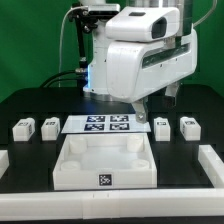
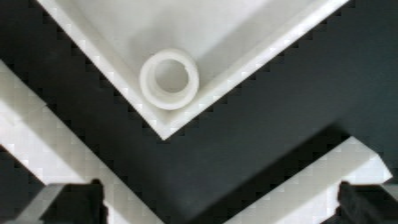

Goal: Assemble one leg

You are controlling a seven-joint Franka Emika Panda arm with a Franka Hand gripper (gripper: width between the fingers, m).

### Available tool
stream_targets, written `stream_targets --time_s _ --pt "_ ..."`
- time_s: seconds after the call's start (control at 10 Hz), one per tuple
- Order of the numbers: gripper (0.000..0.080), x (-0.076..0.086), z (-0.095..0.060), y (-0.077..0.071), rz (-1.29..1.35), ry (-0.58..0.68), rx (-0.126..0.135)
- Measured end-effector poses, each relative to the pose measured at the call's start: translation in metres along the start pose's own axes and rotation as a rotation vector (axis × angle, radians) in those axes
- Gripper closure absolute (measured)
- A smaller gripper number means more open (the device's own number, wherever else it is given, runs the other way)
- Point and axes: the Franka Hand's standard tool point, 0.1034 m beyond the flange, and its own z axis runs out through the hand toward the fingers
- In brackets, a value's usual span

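You had the gripper spread wide, holding nothing, above a corner socket of the tabletop; the legs sat on the table, two at each side of the marker board

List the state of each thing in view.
Large white tray-like slab: lying flat, visible round corner socket empty.
Four small white plastic oblong legs: loose, none fitted.
Thin white marker board: lying flat.
End effector: open, holding nothing.
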Motion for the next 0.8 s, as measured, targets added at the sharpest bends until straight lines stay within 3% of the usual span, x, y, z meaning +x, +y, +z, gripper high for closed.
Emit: stream_targets --time_s 0.3,0.4,0.7,0.8 --pt "0.0150 0.000 0.000 0.000 -0.047 0.000 0.000" --pt "0.0150 -0.009 0.002 -0.007 -0.104 0.002 -0.006" --pt "0.0150 -0.092 0.032 -0.033 -0.546 0.007 -0.015" --pt "0.0150 -0.110 0.044 -0.036 -0.674 0.017 -0.027"
